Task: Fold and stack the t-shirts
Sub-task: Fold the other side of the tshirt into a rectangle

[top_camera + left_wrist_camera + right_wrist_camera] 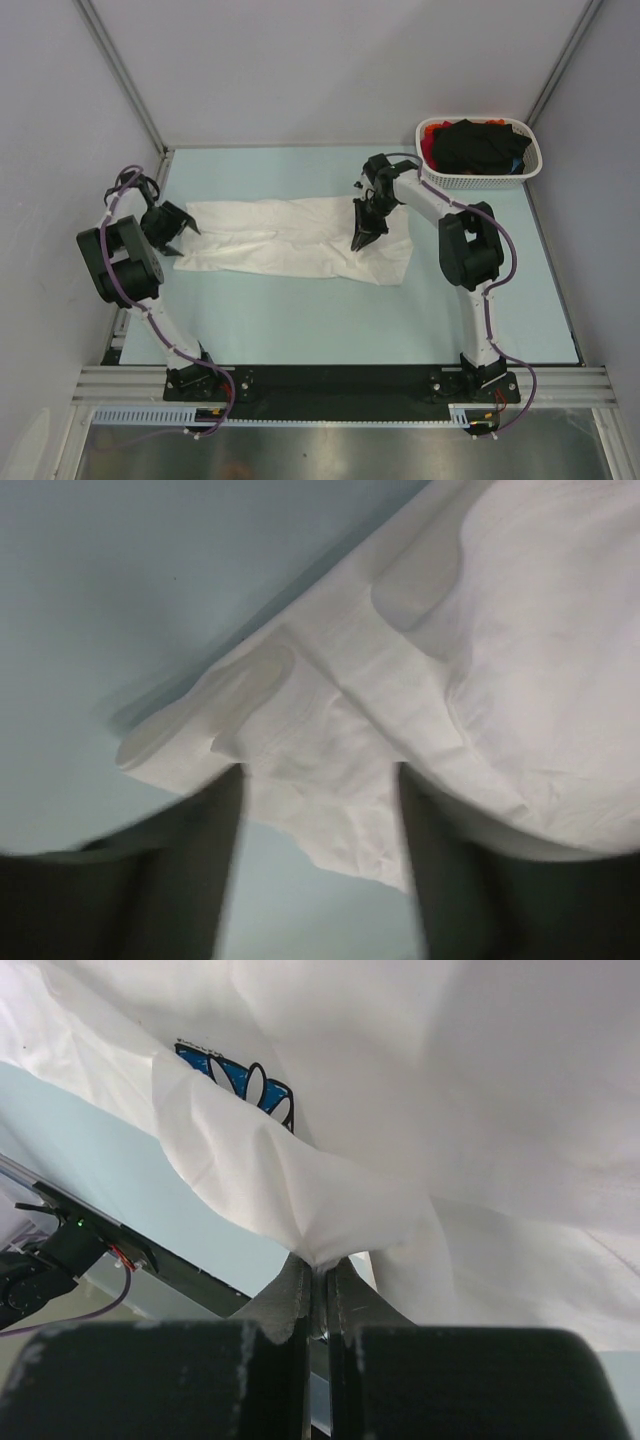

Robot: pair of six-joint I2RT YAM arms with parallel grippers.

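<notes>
Though leaving the white t-shirt (285,240) rumpled lengthwise across the middle of the table (400,320), grips a fold near its right end in the tightly closed right gripper (362,242), holds nothing in the left gripper (180,232), jaws wide apart about the loose left hem, with black and red t-shirts (478,145) heaped in the far-right basket (480,180).

**Camera Positions**

Top external: high above the near edge, facing down over the whole desk (480,310). Both wrist views: very close, facing the white t-shirt (290,240), one toward each end. All three share it.
</notes>
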